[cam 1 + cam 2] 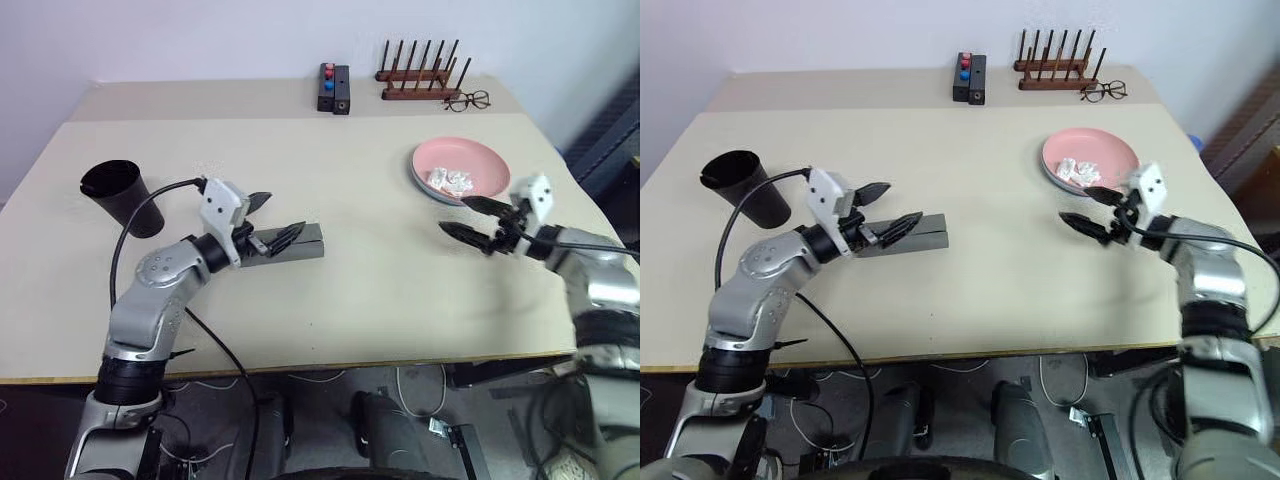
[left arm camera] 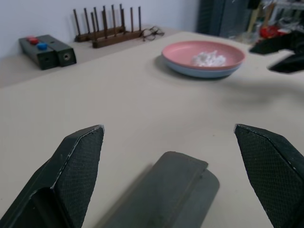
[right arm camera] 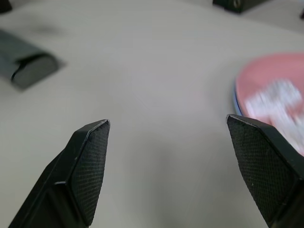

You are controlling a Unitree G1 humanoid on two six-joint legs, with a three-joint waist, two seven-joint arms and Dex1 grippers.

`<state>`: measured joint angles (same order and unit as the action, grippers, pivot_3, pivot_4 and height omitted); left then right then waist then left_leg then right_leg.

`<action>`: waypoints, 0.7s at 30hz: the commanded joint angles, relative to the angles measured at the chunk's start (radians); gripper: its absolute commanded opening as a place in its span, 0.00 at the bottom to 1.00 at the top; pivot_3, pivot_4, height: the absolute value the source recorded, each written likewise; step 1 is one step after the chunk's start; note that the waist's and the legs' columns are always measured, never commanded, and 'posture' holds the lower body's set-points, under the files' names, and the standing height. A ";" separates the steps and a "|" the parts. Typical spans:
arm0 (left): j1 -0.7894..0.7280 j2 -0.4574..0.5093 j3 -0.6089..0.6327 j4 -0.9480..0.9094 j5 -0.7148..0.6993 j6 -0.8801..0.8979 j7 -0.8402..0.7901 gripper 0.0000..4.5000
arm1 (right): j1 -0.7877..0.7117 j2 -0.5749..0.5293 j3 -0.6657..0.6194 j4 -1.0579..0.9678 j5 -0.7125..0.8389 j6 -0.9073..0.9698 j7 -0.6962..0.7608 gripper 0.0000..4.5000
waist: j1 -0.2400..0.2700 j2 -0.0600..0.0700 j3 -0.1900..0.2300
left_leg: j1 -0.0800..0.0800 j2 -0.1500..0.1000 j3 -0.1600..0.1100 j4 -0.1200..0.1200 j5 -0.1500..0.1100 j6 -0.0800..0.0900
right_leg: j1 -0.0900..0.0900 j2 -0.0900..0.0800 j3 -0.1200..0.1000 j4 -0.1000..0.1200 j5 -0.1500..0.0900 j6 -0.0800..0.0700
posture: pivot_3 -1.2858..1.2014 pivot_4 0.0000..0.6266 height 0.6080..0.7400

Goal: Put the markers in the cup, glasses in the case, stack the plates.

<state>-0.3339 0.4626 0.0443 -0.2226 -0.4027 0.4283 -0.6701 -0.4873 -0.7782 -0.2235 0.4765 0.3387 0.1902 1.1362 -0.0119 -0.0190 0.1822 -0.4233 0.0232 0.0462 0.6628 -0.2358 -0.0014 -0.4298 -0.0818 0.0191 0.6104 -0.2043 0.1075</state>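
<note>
Two plates lie stacked, pink on blue, beside the released right end effector; the left end effector, also released, hovers over the apparently closed case. Next: confirm all steps finished.

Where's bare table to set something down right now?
The widest bare stretch lies between the grey case and the stacked plates. The near edge in front of both is bare too. It is crowded at the far edge: black box, wooden rack, spectacles. The cup takes the left side.
</note>
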 commanded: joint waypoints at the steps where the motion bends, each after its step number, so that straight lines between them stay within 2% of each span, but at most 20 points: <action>1: 0.075 0.045 0.053 -0.032 -0.026 -0.061 -0.069 1.00 | 0.095 -0.095 -0.108 -0.133 0.070 0.090 0.017 0.89 | -0.001 0.000 0.000 | 0.000 0.000 0.000 0.000 0.000 0.000 | 0.000 0.000 0.000 0.000 0.000 0.000 | 0.52 0.24 1.00; 5: 0.190 0.101 0.118 -0.055 -0.028 -0.135 -0.123 1.00 | 0.289 -0.153 -0.234 -0.249 0.115 0.153 0.007 0.89 | 0.000 0.000 0.000 | 0.001 0.001 0.000 -0.002 0.000 0.000 | -0.001 0.001 0.000 0.000 0.000 -0.001 | 0.52 0.24 1.00; 7: 0.257 0.115 0.164 -0.072 -0.032 -0.177 -0.130 1.00 | 0.401 -0.144 -0.306 -0.327 0.135 0.176 -0.014 0.89 | 0.000 0.000 0.000 | 0.000 0.002 0.000 -0.002 0.000 0.000 | -0.001 0.001 0.000 0.000 -0.001 -0.001 | 0.52 0.24 1.00; 11: 0.353 0.115 0.212 -0.111 -0.042 -0.218 -0.127 1.00 | 0.533 -0.106 -0.389 -0.421 0.164 0.198 -0.070 0.89 | 0.000 0.000 0.000 | 0.000 0.004 0.002 -0.001 -0.001 -0.001 | -0.001 -0.001 0.000 -0.001 -0.001 -0.001 | 0.52 0.24 1.00; 21: 0.448 0.122 0.265 -0.145 -0.079 -0.229 -0.132 1.00 | 0.636 -0.040 -0.440 -0.518 0.201 0.223 -0.170 0.89 | -0.001 0.000 -0.001 | -0.001 0.005 0.002 -0.002 -0.002 -0.002 | -0.001 -0.001 0.000 -0.005 -0.001 -0.002 | 0.52 0.24 1.00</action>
<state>0.1123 0.5762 0.2689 -0.3329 -0.4611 0.2121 -0.8035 0.1461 -0.8177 -0.6115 -0.0190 0.5233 0.4217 0.9765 -0.0126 -0.0190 0.1814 -0.4240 0.0288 0.0479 0.6609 -0.2379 -0.0032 -0.4311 -0.0822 0.0190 0.6044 -0.2048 0.1060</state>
